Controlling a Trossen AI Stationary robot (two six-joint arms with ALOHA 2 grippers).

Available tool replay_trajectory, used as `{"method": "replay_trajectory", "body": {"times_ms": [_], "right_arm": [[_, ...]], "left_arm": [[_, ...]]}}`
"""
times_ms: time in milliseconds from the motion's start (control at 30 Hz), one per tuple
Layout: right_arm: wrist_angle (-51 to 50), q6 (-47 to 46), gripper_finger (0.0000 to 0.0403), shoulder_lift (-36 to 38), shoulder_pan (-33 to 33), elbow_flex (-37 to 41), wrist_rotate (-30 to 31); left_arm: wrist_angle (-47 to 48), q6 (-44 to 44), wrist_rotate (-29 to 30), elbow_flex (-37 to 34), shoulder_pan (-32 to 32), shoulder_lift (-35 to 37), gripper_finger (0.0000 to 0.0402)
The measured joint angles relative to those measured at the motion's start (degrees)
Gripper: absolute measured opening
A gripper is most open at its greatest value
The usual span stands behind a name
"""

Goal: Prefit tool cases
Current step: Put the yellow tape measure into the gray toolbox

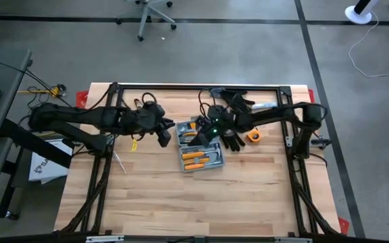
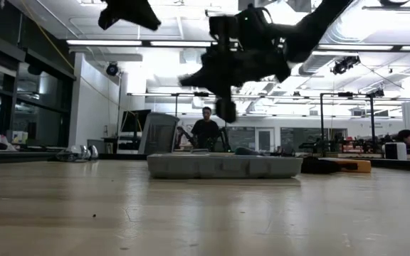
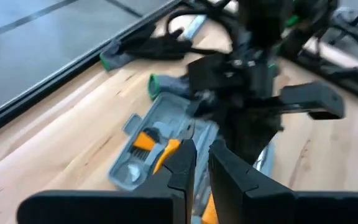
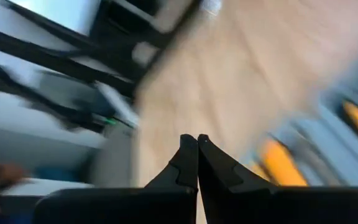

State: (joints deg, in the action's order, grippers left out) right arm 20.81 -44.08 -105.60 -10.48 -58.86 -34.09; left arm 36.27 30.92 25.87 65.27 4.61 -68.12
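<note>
Case: grey-blue tool case (image 1: 202,153) lies open mid-counter (image 1: 181,202), orange-handled tools (image 1: 196,157) inside.
Left pincer (image 1: 165,134): just beside the case's left edge, fingers nearly together, holding nothing.
Right pincer (image 1: 208,130): above the case's far end, closed, empty.
Gloves: black work gloves (image 1: 234,138) right of the case.

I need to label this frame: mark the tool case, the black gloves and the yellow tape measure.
tool case (image 1: 202,156), high view, on the open tray among the orange-handled tools.
black gloves (image 1: 234,140), high view, on the fingers of the glove beside the case.
yellow tape measure (image 1: 254,136), high view, on its body.
</note>
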Motion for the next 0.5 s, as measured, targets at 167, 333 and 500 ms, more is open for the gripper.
{"method": "replay_trajectory", "body": {"times_ms": [167,333,500], "right_arm": [[-19.7,8.4,0.0,6.2,0.1,0.2,8.7],[-39.2,14.8,0.0,12.0,0.0,0.2,19.9],[-56.1,15.1,0.0,16.0,0.5,0.1,29.4]], "left_arm": [[1.0,-2.8,-3.9,0.0,-2.4,-3.4,0.0035],[0.9,-7.5,-10.6,0.0,-5.4,-8.4,0.0035],[0.3,-13.6,-19.8,0.0,-9.5,-13.5,0.0035]]}}
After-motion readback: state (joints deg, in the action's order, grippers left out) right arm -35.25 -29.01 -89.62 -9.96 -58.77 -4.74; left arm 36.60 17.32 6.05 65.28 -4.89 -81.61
